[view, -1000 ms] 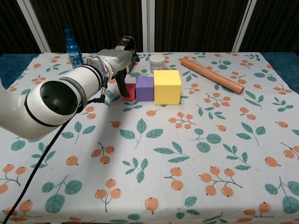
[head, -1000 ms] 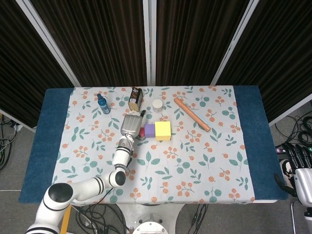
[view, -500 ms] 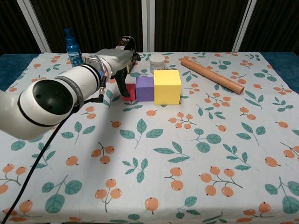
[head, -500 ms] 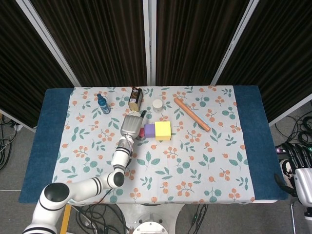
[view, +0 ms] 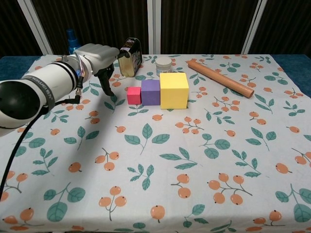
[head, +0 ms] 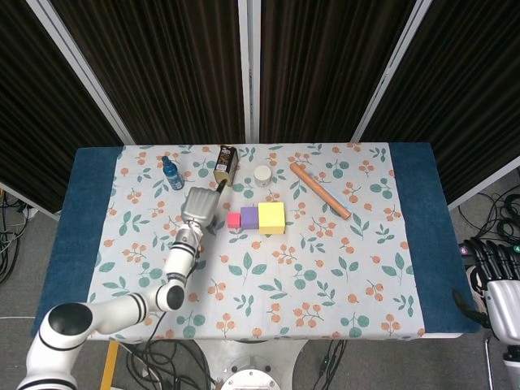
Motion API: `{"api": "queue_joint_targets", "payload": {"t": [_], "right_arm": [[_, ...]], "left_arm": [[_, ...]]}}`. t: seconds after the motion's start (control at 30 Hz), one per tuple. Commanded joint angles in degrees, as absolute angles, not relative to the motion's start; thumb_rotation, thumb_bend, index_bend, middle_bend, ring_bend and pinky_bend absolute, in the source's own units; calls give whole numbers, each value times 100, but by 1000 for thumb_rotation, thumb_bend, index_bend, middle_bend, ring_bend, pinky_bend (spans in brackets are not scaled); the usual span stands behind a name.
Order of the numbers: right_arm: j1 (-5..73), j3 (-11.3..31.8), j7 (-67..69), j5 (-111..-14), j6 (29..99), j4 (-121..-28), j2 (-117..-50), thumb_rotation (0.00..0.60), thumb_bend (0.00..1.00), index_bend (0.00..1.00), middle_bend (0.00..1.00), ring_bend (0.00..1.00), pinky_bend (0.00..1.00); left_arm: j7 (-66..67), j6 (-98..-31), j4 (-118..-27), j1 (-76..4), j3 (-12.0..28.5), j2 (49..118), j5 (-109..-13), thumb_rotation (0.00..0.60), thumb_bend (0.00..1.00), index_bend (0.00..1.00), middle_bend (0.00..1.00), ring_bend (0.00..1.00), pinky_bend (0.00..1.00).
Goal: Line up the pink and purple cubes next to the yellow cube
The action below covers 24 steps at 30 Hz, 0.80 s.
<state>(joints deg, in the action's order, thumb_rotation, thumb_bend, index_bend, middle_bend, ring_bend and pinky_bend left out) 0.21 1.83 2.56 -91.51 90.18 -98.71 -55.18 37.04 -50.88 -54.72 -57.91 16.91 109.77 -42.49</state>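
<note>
The pink cube (head: 234, 219) (view: 134, 95), the purple cube (head: 249, 218) (view: 151, 91) and the larger yellow cube (head: 271, 217) (view: 174, 90) stand side by side in a row on the floral cloth, touching. My left hand (head: 199, 206) (view: 99, 58) is to the left of the pink cube, apart from it, holding nothing, its fingers pointing forward. My right hand (head: 497, 272) hangs off the table at the lower right edge of the head view, empty.
Behind the cubes stand a blue bottle (head: 171, 172), a brown carton (head: 225, 162) (view: 130, 58) and a white jar (head: 262, 175) (view: 164, 63). An orange-brown rod (head: 319, 189) (view: 221, 78) lies diagonally at the back right. The blue table edge (head: 414, 227) frames the cloth.
My left hand has moved away from the pink cube and drawn back to the left. The pink cube now shows fully beside the purple one.
</note>
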Motion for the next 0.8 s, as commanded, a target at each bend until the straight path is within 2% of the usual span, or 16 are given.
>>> {"api": "queue_joint_targets", "payload": {"t": [0.03,0.37,0.8], "right_arm": [[10,188,231,-9127,9023,-9890,-5501,600,226,0,9,0,23],[3,205,145,-9070,9012,-9962,-5463,600,226,0,9,0,23],[-32,205,145,-9036,9037,-9954,-5450,600,226,0,9,0,23]], "left_arm": [[3400,-4947,-5058,-5879,1755,11204,-4460,600,42,136,816,816,875],[3191,-4629,-4398,-6070,1874,11603,-4582,600,40,136,815,814,874],[2996,-4547,-4206,-6214,2042,11787,-4781,600,41,136,815,813,871]]}}
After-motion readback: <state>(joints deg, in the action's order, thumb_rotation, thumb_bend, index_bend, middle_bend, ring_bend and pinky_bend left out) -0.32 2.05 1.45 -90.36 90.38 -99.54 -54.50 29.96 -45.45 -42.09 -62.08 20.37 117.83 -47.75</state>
